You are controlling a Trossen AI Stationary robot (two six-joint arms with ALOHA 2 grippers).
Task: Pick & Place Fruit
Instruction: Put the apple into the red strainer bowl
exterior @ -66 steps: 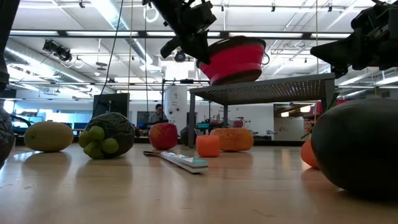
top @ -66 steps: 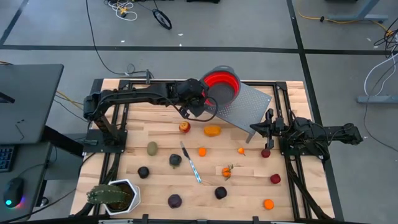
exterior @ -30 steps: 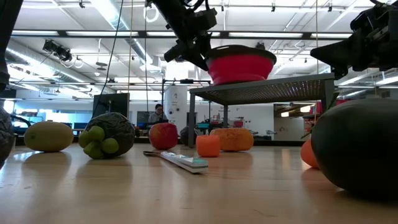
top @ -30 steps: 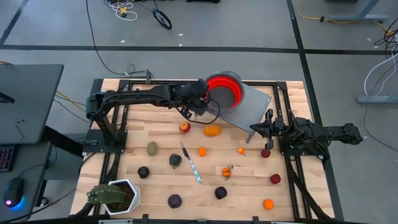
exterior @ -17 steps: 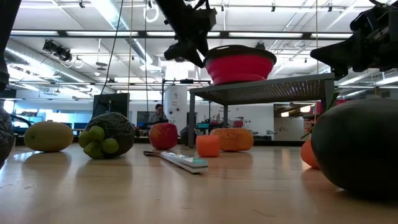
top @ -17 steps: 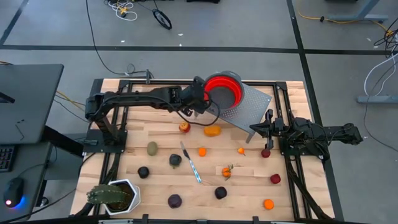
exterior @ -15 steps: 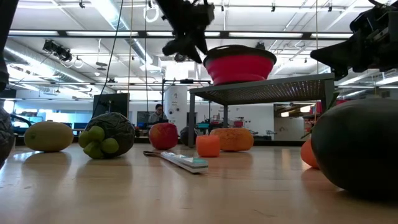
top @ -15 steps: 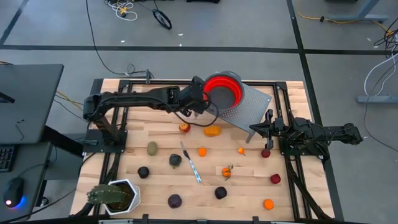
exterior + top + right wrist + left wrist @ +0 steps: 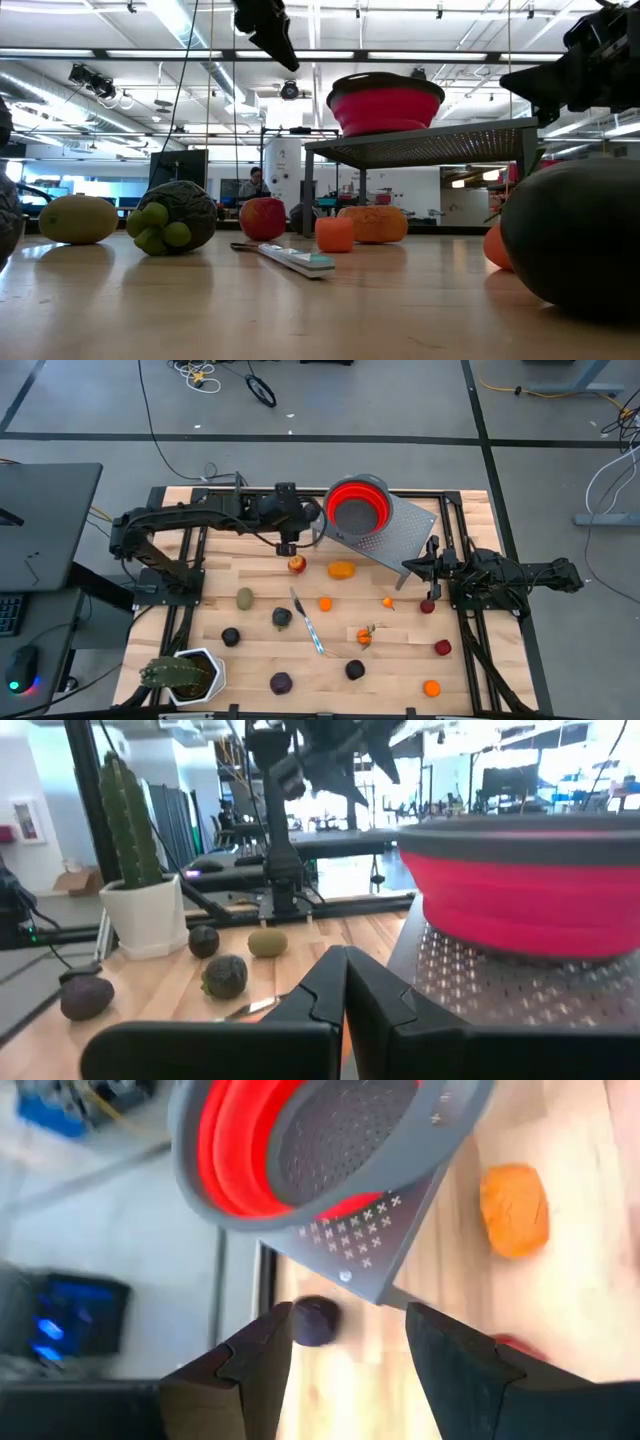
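One red fruit [image 9: 296,565] below left tool [image 9: 307,532]

Dark fruit [image 9: 575,235] cut by low-view edge, kind unclear

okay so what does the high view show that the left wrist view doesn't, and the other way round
Only the high view shows the whole table, the knife, the potted cactus, most scattered fruit and the right tool, shut. Only the left wrist view shows the left tool open and empty, and a dark purple fruit beside the platform. Both show the red colander and the orange fruit.
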